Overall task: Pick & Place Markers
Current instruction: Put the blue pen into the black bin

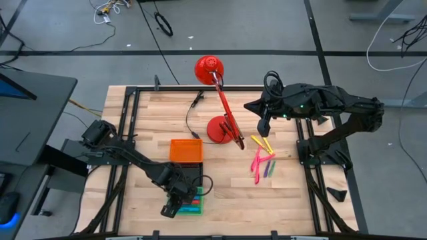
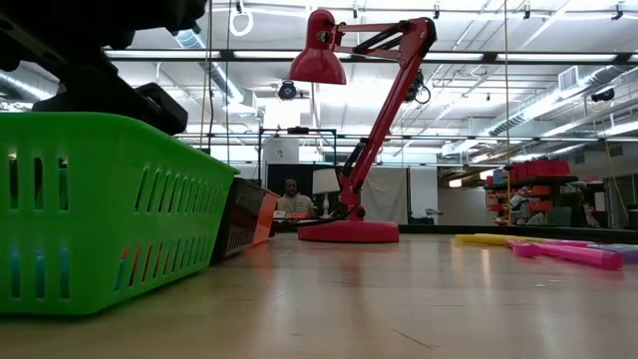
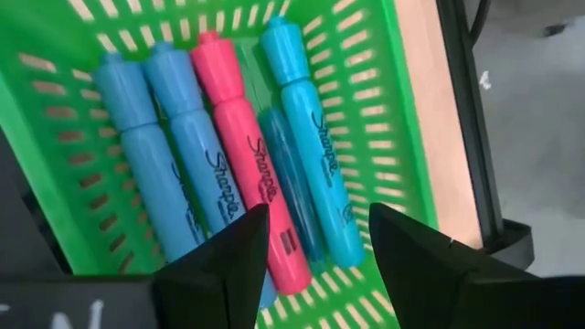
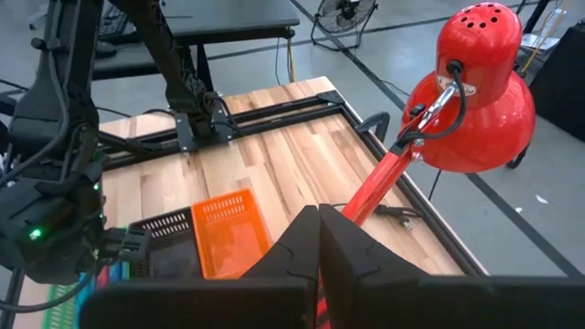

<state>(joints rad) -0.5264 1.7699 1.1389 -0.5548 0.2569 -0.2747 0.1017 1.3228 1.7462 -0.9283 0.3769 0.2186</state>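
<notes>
My left gripper (image 3: 315, 251) hangs over the green basket (image 3: 388, 137) at the near edge of the table (image 1: 233, 193), its fingers (image 3: 228, 265) parted with open air between them; they hold nothing and touch nothing. Below them the basket holds a row of markers (image 3: 274, 164): three light blue ones, a pink one, and a darker blue one tucked between the pink and the outermost light blue. The basket's slotted wall runs close beside that outer marker, and the table's plank edge and dark frame rail lie just past it.

My right gripper (image 1: 263, 127) is raised above the table's far right part, near the red desk lamp (image 1: 217, 100), with its fingers (image 4: 302, 247) pressed together and empty.

More markers (image 1: 262, 159), yellow, pink and green, lie loose on the bare wood under and in front of that gripper. An orange tray (image 1: 186, 151) and a black tray (image 1: 193, 175) sit in line beyond the green basket, with clear wood between them and the loose markers.
</notes>
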